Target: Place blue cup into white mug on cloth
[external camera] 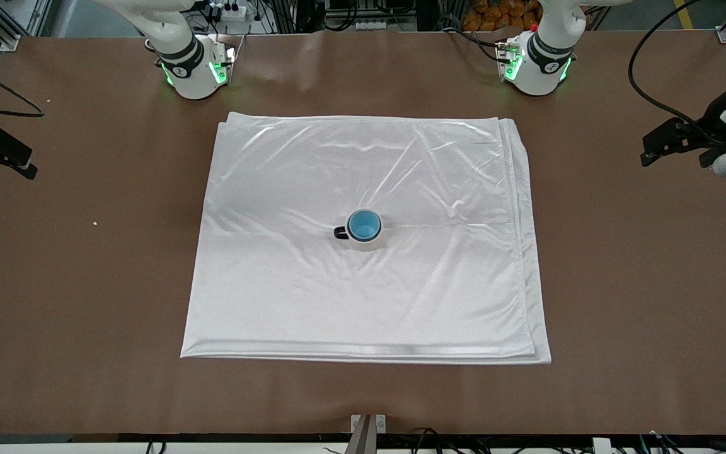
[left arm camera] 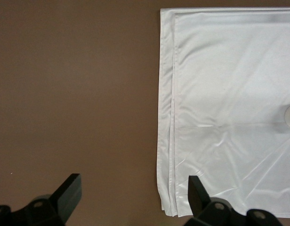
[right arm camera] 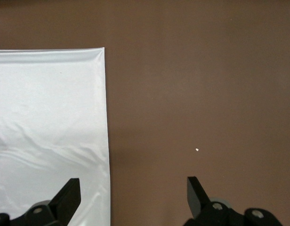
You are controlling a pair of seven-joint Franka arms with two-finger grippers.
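While the blue cup [external camera: 363, 225] sits inside the white mug [external camera: 363, 242] (handle dark) on the cloth [external camera: 275, 284], left end effector [left arm camera: 135, 200] and right end effector [right arm camera: 133, 200] hang wide.

Brown table [external camera: 86, 284] carries the white cloth [external camera: 275, 302], spread flat at its middle with layered edges toward the left arm's end. Both arm bases sit on the table farther from the front camera than the cloth. A tiny pale crumb [external camera: 94, 222] lies on bare tabletop toward the right arm's end.

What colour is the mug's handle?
Dark, near black: the handle sticks out from the white mug toward the right arm's end. Front view shows it best.
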